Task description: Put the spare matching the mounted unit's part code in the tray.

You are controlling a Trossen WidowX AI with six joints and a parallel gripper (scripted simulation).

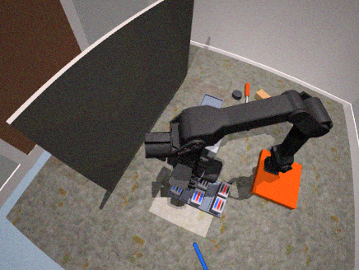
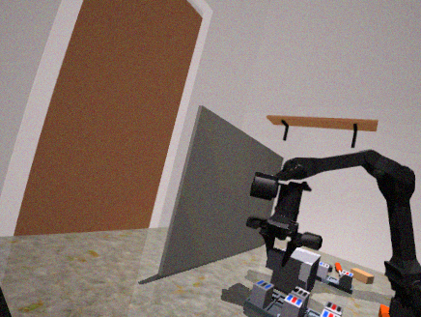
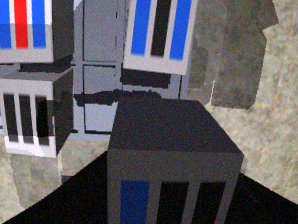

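The hand (image 2: 288, 251) is gripping a blue-black-black striped spare (image 3: 174, 183), lifting it off the rack (image 1: 207, 197), so next it's carrying to the tray (image 1: 212, 100).

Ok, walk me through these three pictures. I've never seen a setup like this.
The black jointed thing is a robot arm bolted to an orange base. One picture looks down from above, one from the side, one from a camera at its wrist. Its gripper, a two-fingered clamp, is shut on a grey spare block striped blue-black-black, raised above a rack that holds other striped spares. On the speckled floor lie a pale mat, a blue stick, a red-handled screwdriver, a dark puck and a tan block. A big dark panel stands upright nearby.
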